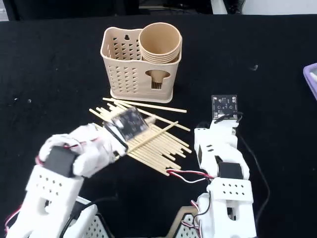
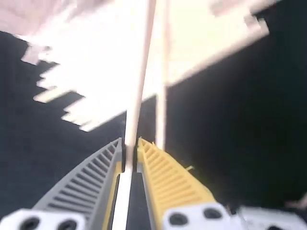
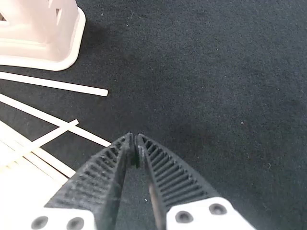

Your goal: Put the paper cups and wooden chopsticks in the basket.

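Black bench [image 1: 49,59] below: our left hand [image 2: 129,146] grips 1 chopstick [image 2: 132,120], right hand [image 3: 134,141] clenched empty; we should lift clear, then tip it into the basket [image 1: 124,74] ahead.

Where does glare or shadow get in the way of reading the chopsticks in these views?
Left wrist view: the chopstick pile is washed out to white, its sticks merging; the one chopstick in the left gripper stands out. Right wrist view: glare whitens the pile at the lower left, a soft shadow beside the basket, loose chopsticks distinct. High view: even, no glare on the paper cups.
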Robot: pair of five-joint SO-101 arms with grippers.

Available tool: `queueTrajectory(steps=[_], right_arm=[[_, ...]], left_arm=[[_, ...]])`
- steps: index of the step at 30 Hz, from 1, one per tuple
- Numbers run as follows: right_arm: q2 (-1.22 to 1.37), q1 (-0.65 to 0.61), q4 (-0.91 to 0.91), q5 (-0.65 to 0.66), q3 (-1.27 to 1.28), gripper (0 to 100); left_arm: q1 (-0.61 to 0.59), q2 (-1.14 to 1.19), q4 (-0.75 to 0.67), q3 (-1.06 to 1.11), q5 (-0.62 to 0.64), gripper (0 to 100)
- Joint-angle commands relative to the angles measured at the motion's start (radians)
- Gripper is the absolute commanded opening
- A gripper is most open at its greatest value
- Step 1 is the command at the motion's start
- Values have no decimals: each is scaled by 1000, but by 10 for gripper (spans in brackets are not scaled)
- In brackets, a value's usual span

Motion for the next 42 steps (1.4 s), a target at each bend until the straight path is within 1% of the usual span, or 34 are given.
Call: queueTrajectory(steps=[1,4,11,17,22,27,34,37,42], right_arm=[[-28,12,-25,-5,-4,11],[-28,12,-25,-5,-4,11],[-28,12,-25,-5,-4,11],[-28,12,-26,-5,-4,11],[-22,14,-46,-5,-2,11],[-22,12,-46,-5,-2,11],[-22,12,-46,-5,-2,11],[-22,12,-46,-5,-2,11],[-22,12,-44,-5,-2,11]], left_arm=[[-68,-29,-57,-194,86,30],[-117,-34,-195,-240,241,30],[-122,-34,-474,-266,491,30],[-131,-21,-718,-263,635,29],[-124,-20,-951,-239,749,30],[-125,28,-1165,-223,818,30],[-124,275,-1390,-260,921,30],[-124,393,-1445,-298,924,30],[-131,563,-1452,-366,921,30]])
